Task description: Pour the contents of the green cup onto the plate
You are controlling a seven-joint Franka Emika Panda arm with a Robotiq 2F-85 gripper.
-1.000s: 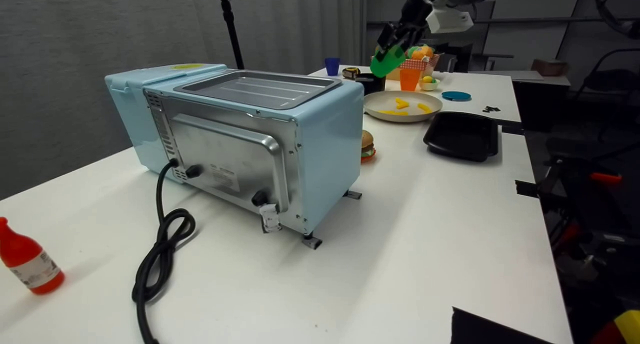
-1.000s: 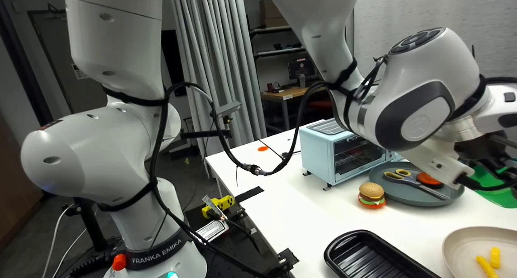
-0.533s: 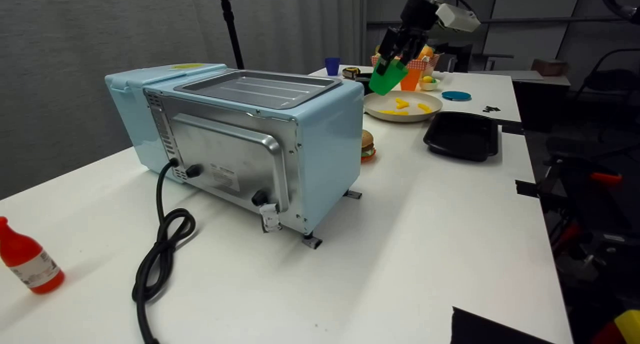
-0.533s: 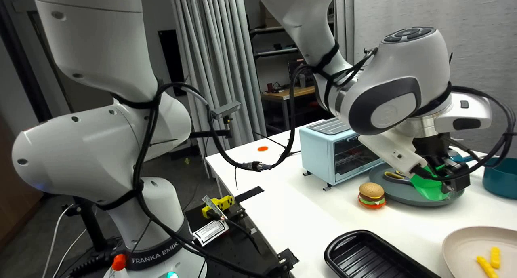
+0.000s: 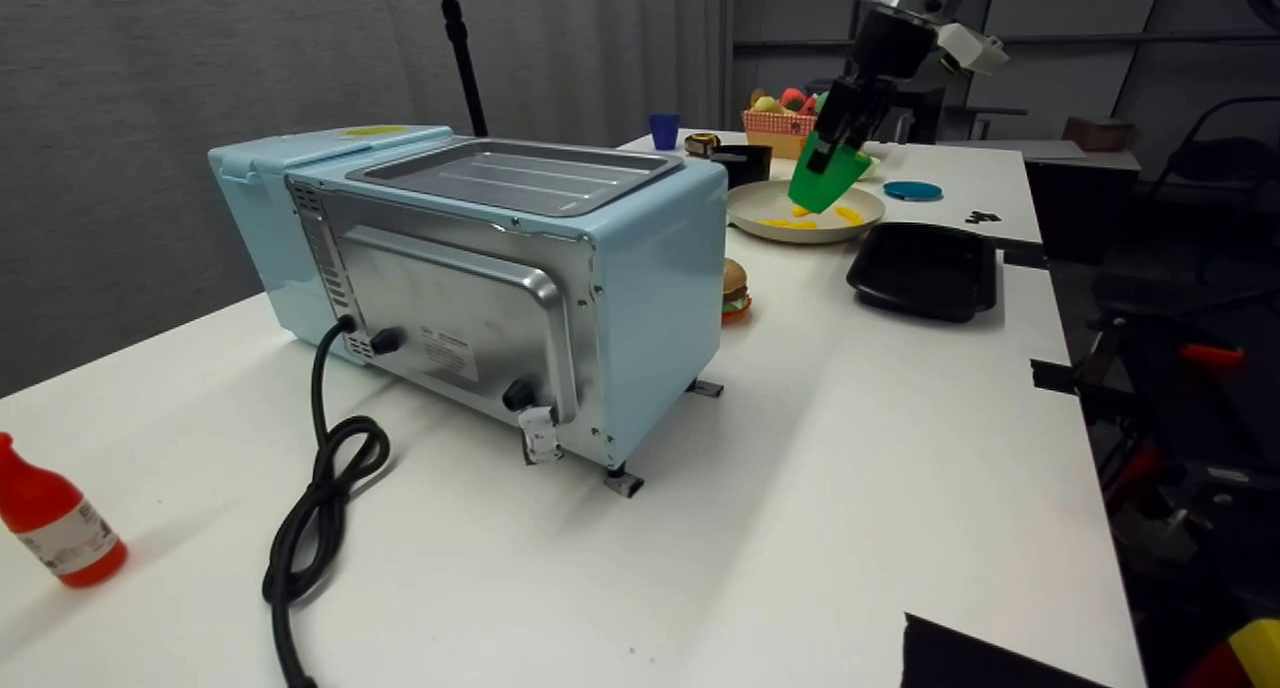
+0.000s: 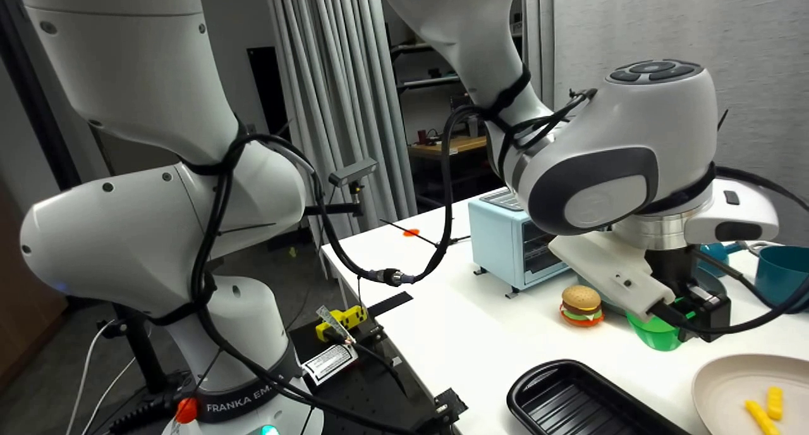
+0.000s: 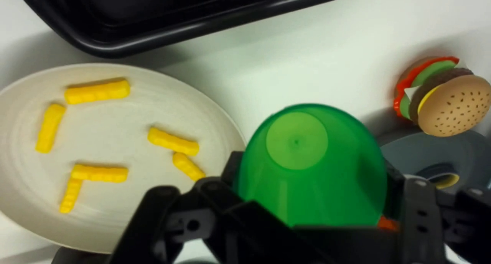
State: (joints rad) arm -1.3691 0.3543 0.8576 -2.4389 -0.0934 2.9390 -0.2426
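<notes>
The green cup (image 7: pixel 299 141) is pinched tight by the gripper (image 7: pixel 312 175) and held tipped, up over the white table (image 5: pixel 950 448), near the plate (image 6: pixel 727 384). In an exterior view, the plate is cut off by the edge and part of the cup is covered by the gripper. From the wrist, six yellow sticks (image 7: pixel 98 91) are seen on the plate. In an exterior view, part of the toy burger (image 5: pixel 736 290) is hidden by the blue oven (image 5: pixel 660 308). The black tray (image 7: pixel 230 16) is cut off in the wrist view.
</notes>
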